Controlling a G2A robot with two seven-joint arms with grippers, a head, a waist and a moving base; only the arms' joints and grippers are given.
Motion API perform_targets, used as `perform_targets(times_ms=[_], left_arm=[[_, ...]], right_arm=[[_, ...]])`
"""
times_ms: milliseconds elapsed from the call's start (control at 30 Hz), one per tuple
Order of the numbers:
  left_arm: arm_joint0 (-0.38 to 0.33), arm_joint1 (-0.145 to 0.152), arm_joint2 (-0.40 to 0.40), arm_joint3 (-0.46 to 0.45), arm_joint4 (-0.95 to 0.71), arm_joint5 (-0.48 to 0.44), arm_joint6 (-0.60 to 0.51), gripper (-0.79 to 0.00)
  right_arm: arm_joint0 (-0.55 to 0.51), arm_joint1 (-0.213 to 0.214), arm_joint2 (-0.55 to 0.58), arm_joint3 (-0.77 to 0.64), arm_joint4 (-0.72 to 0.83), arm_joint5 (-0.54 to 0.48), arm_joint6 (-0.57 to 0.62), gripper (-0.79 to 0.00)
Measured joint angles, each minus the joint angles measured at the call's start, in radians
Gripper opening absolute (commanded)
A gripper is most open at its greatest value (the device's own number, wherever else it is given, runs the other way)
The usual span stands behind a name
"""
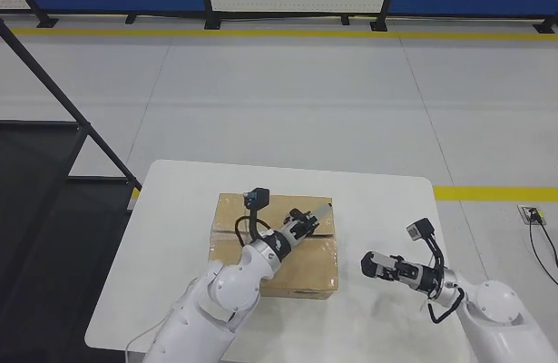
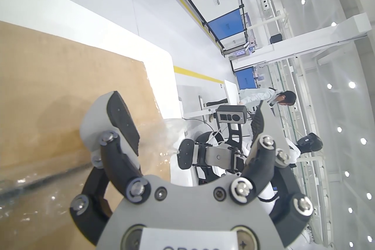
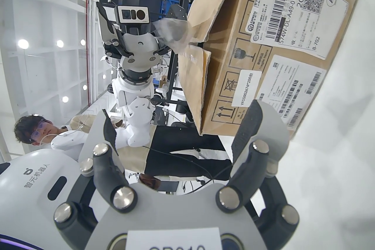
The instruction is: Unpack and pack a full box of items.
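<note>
Cardboard box [image 1: 310, 268] on white table [image 1: 378, 195], left fingers [image 2: 123, 122] spread above it, right fingers [image 3: 252, 128] spread alongside

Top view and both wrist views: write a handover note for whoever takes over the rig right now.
Left gripper: open and empty, over the top of the box, at the edge nearest the other arm.
Right gripper: open and empty, facing the box's labelled side, apart from it.
Box: in the middle of the table, flaps not opened. Loose clear tape sticks up at the seam end by the left gripper.
Done: tape partly lifted; no item is out.
Left: probably clear the tape, open the flaps, unpack, then repack.
</note>
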State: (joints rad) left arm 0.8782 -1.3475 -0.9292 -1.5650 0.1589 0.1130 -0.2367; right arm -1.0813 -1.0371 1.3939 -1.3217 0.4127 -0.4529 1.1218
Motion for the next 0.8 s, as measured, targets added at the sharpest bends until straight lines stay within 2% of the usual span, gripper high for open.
perform_targets(times_ms=[233, 367, 567, 667, 800], left_arm=[[-0.013, -0.016, 0.020, 0.008, -0.015, -0.016, 0.004, 0.000], [0.009, -0.014, -0.009, -0.042, -0.029, -0.024, -0.010, 0.000], [0.097, 0.008, -0.116, -0.212, -0.076, -0.011, -0.093, 0.000], [0.164, 0.023, -0.184, -0.315, -0.063, -0.028, -0.112, 0.000], [0.283, 0.045, -0.337, -0.470, -0.153, -0.036, -0.169, 0.000]], right_arm=[[-0.009, 0.004, 0.012, 0.009, 0.000, -0.029, -0.015, 0.000], [-0.014, 0.006, 0.022, 0.000, -0.004, -0.048, -0.041, 0.000], [0.005, 0.007, 0.019, -0.035, 0.006, -0.036, -0.041, 0.000], [0.034, 0.005, 0.004, -0.053, 0.010, -0.016, -0.040, 0.000], [0.103, -0.003, -0.041, -0.071, 0.007, 0.032, -0.040, 0.000]])
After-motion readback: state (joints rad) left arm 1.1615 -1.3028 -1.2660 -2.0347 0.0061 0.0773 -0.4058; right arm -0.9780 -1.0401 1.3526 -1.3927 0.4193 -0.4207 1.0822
